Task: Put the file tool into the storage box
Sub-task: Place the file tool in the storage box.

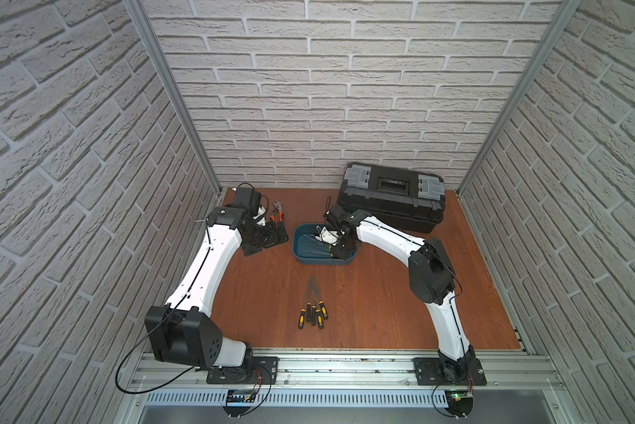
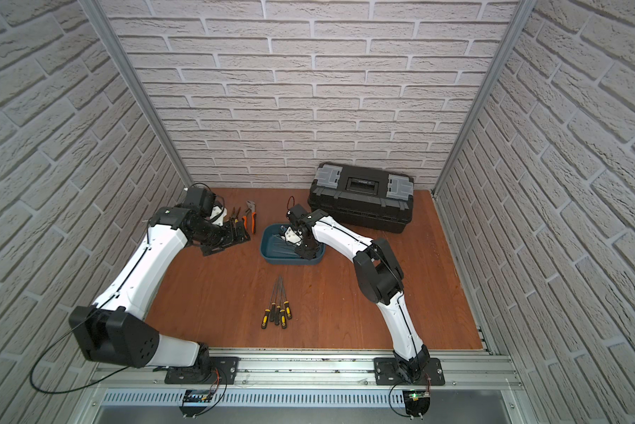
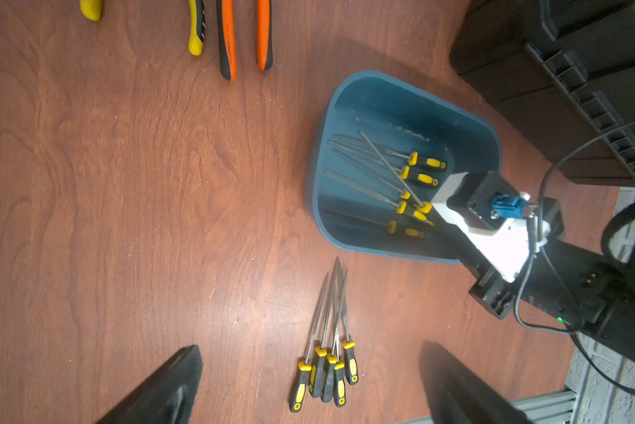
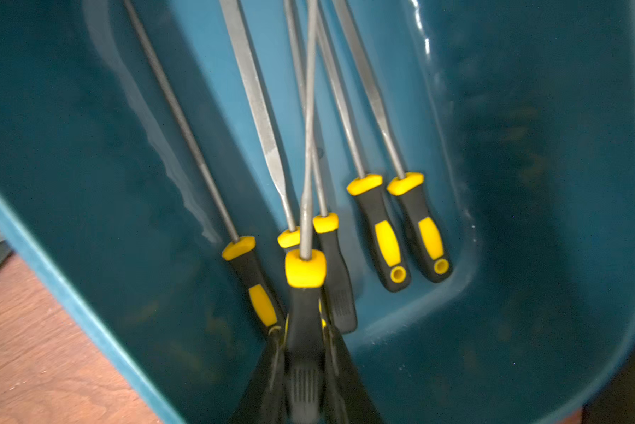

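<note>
The teal storage box point(image 1: 300, 257) point(image 2: 270, 256) sits mid-table, in both top views. My right gripper point(image 4: 305, 352) reaches down inside it, shut on the black-and-yellow handle of a file tool point(image 4: 305, 271) whose shaft slants up over the others. Several more files point(image 4: 385, 227) lie on the box floor point(image 4: 528, 220). In the left wrist view the held file point(image 3: 391, 169) crosses those in the box point(image 3: 382, 79). My left gripper point(image 3: 308, 348) hangs open at the far left, apart from a bunch of several files point(image 3: 327, 367) point(image 1: 314, 308) lying on the table.
A large black toolbox point(image 1: 391, 196) stands shut at the back right, close behind the right arm. Orange-handled pliers point(image 1: 279, 214) point(image 3: 227, 36) and a yellow-handled tool point(image 3: 196, 29) lie at the back left by the left gripper point(image 1: 271, 238).
</note>
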Available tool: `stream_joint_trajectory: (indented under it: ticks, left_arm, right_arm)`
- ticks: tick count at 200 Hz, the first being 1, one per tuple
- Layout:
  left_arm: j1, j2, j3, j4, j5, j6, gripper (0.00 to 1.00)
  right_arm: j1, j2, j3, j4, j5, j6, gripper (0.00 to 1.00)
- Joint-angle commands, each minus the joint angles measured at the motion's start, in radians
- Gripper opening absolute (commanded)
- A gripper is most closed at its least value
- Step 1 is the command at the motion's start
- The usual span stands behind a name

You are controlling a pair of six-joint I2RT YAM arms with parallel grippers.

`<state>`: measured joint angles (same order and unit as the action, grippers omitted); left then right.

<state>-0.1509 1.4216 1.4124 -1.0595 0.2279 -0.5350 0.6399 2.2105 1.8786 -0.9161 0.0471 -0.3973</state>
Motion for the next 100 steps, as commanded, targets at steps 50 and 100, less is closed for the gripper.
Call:
stream_joint_trajectory:
  ticks: [50,100]
  left_arm:
    - [0.007,-0.029,-0.039,0.021,0.022,0.0,0.98]
    - [0.007,-0.035,-0.059,0.024,0.03,-0.002,0.98]
  right_arm:
    - [0.044,-0.06,-0.085,-0.005,-0.017,-0.004,0.03]
    - [0.043,-0.035,-0.086,0.008,0.063,0.01,0.08]
